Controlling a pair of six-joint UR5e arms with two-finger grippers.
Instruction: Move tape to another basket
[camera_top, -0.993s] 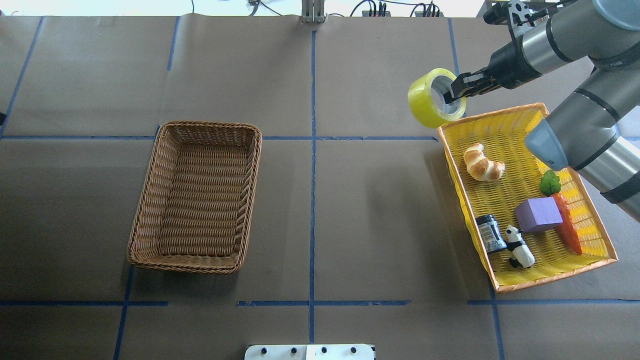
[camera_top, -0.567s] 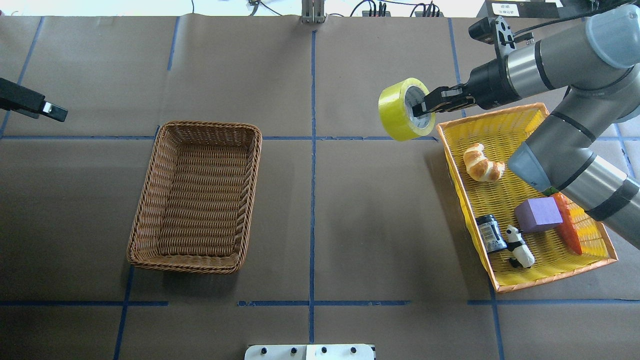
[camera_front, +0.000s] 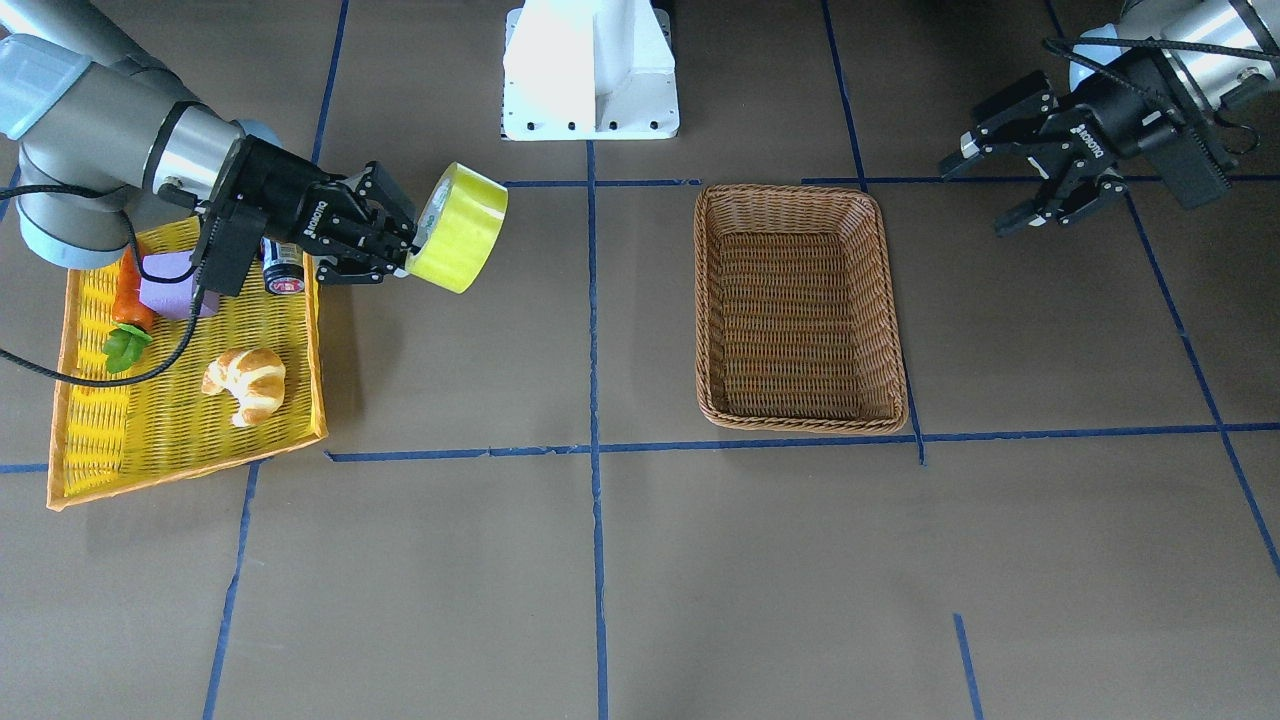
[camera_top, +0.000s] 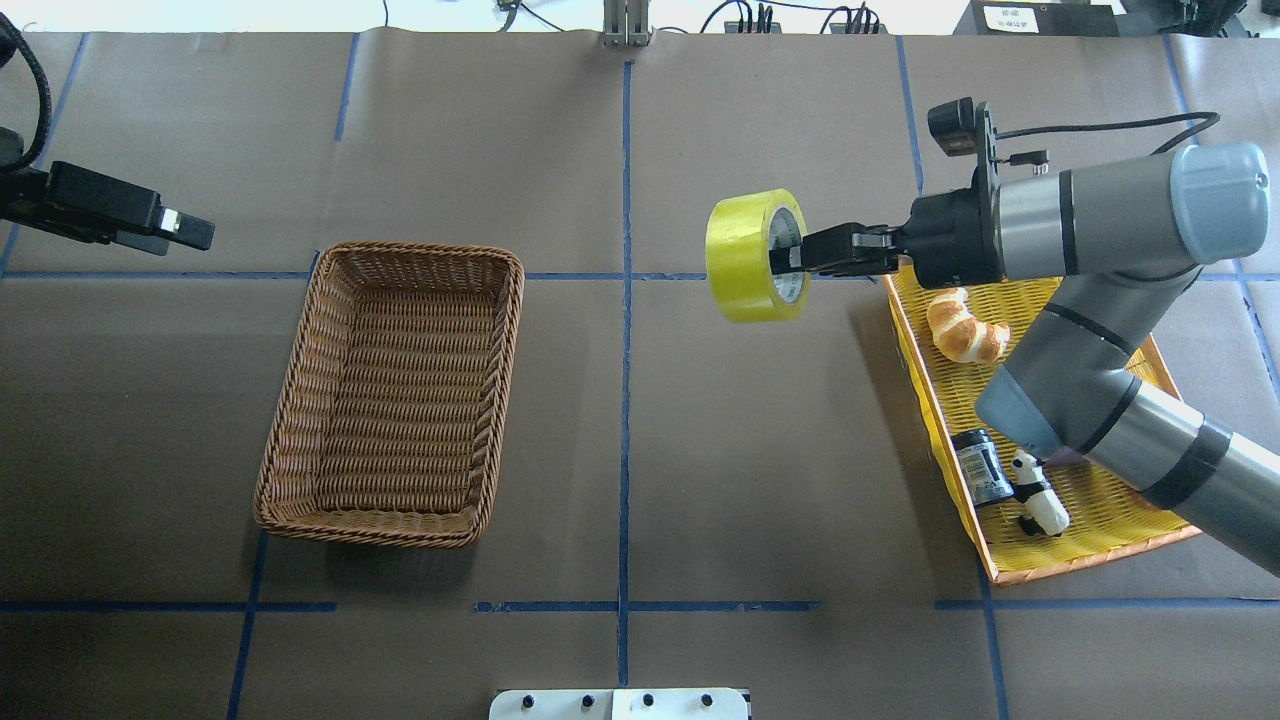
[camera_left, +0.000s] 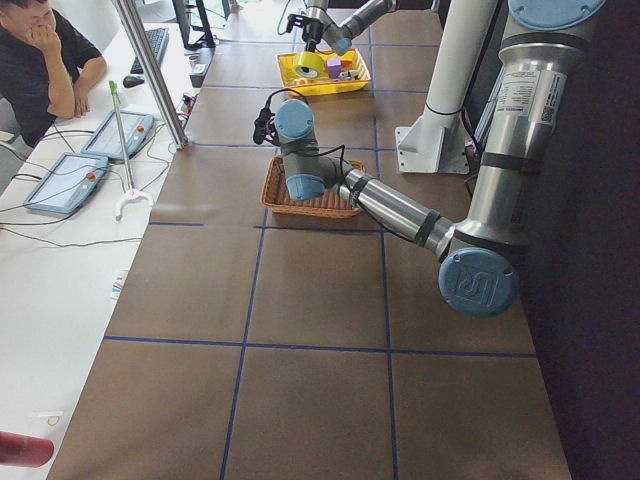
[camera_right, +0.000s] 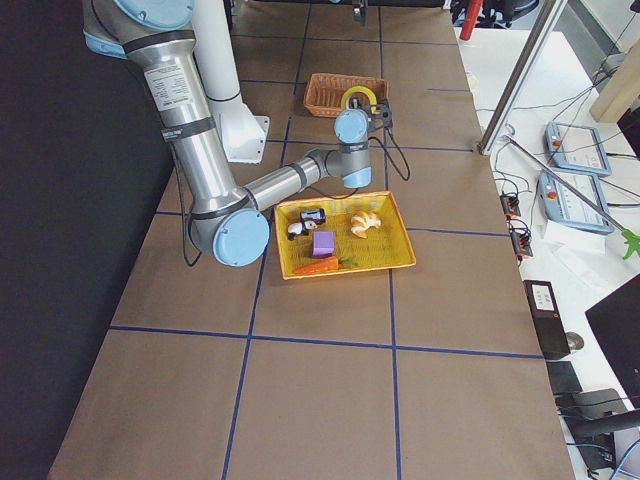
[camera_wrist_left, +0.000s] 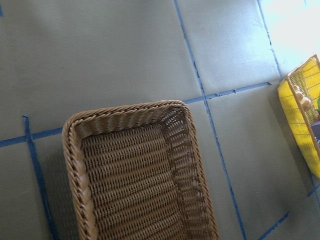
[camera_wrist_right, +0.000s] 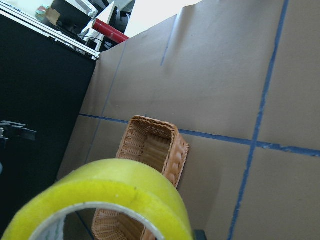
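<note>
The yellow-green tape (camera_top: 745, 255) hangs in the air, held on edge, just left of the yellow basket and right of the table's centre line. My right gripper (camera_top: 795, 257) is shut on the roll's wall, with one finger inside the core. The tape also shows in the front view (camera_front: 460, 228) and fills the bottom of the right wrist view (camera_wrist_right: 100, 200). The brown wicker basket (camera_top: 505, 380) stands empty on the left half; it also shows in the front view (camera_front: 800, 418) and the left wrist view (camera_wrist_left: 75, 165). My left gripper (camera_front: 975, 198) is open and empty, in the air beyond the wicker basket's outer side.
The yellow orange-rimmed mesh basket (camera_top: 915, 350) at the right holds a croissant (camera_top: 965, 325), a black jar (camera_top: 980, 465), a panda figure (camera_top: 1035, 490), a purple block (camera_front: 170, 285) and a carrot (camera_front: 128, 290). My right arm's elbow hangs over it.
My right gripper has carried the tape leftward, off the yellow basket's corner and toward the table's middle. My left arm has come in at the left edge.
</note>
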